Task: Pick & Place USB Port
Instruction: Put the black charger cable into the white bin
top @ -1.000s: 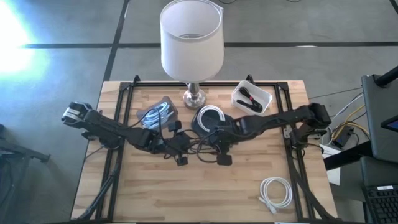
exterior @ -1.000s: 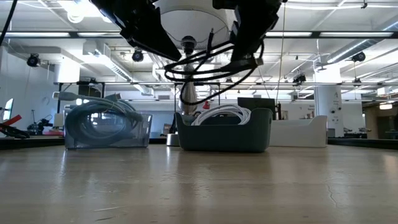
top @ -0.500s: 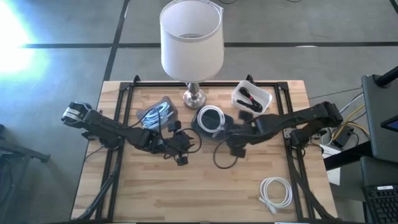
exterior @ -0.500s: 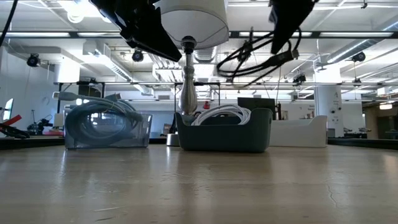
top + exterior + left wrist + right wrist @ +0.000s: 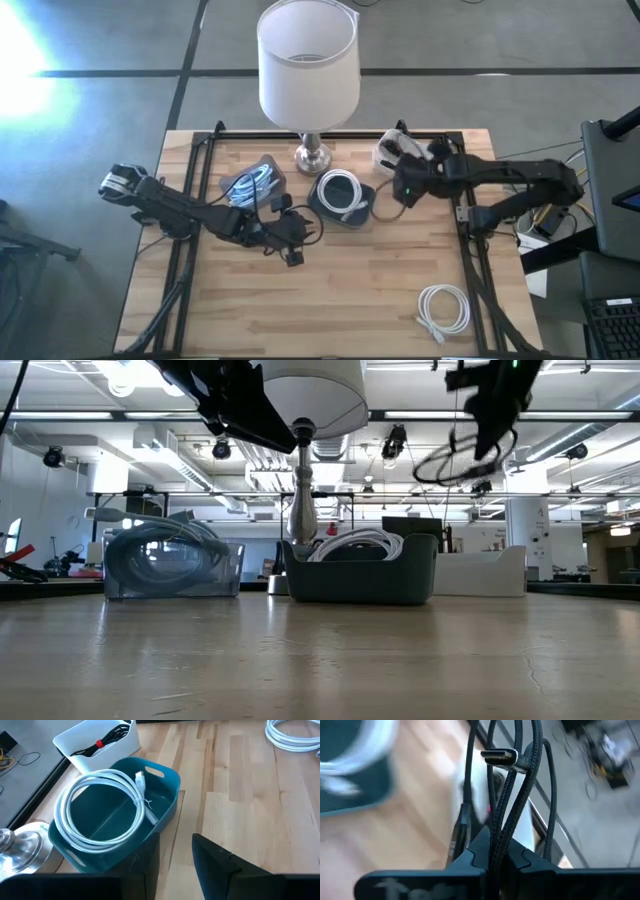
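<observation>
A black braided USB cable [image 5: 517, 780], coiled, with a metal plug [image 5: 501, 756], hangs in the air from my right gripper [image 5: 400, 188], which is shut on it. It hangs beside the white bin [image 5: 392, 150] at the far right, which my right arm partly covers. In the low view the coil [image 5: 452, 460] dangles high above the table. My left gripper [image 5: 175, 865] stands open over the table's middle with nothing between its fingers. It faces the teal bin [image 5: 167, 805], which holds a white coiled cable [image 5: 100, 805]. My right gripper pinches several strands of the black cable's coil [image 5: 496, 837] together between its two shut fingers. The fingers slant downward and the strands run out along them. The coil is lifted clear of the table and hangs slack below the gripper.
A lamp [image 5: 308, 60] stands at the far edge, its foot [image 5: 312, 156] beside the teal bin [image 5: 322, 210]. A clear bin with a bluish cable [image 5: 252, 180] sits at the far left. A loose white cable coil [image 5: 445, 308] lies near the front right corner.
My right gripper has carried the black cable from the table's middle toward the right and far edge, over to the white bin, rising a little and turning at the wrist. The coil swung along with it, clear of the table. My left gripper has kept still.
</observation>
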### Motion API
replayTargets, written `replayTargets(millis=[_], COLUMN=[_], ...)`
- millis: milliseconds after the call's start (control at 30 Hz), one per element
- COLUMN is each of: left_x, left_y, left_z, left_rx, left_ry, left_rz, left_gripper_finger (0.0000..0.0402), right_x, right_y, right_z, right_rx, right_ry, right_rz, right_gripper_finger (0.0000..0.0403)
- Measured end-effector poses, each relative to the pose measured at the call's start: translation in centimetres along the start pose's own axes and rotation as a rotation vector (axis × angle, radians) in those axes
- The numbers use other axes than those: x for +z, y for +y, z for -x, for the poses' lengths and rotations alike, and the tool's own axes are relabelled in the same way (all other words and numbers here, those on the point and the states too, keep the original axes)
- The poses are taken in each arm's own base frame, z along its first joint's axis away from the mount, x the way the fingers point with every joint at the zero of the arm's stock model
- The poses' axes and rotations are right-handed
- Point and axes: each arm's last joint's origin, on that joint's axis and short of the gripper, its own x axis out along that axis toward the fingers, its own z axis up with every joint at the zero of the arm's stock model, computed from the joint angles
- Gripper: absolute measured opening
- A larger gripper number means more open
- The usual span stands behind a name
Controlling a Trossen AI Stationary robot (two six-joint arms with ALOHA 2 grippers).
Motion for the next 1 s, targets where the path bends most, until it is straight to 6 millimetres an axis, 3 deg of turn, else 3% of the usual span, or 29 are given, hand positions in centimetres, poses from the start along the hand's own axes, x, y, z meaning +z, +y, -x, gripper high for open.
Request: replayTargets(millis=[233,467,800,1000], left_x=[0.3,0.6,0.6,0.6], left_y=[-0.1,-0.1,-0.1,-0.1], left_z=[0.0,0.0,0.0,0.0], left_rx=[-0.006,-0.010,-0.007,-0.007], left_ry=[-0.034,-0.057,-0.057,-0.057], left_rz=[0.019,0.032,0.032,0.032], left_gripper_finger=[0.0117,0.0117,0.0117,0.0117], right_x=[-1.3,-2.3,-3.5,-3.6], right_y=[-2.6,-3.6,-4.7,-4.5], right_z=[-6.2,-11.5,-14.4,-15.4], right_rx=[-0.068,0.090,0.028,0.025], right_ry=[0.022,0.073,0.172,0.219], right_rz=[-0.065,-0.081,-0.115,-0.101], right_gripper_finger=[0.0012,0.0012,0.0014,0.0038])
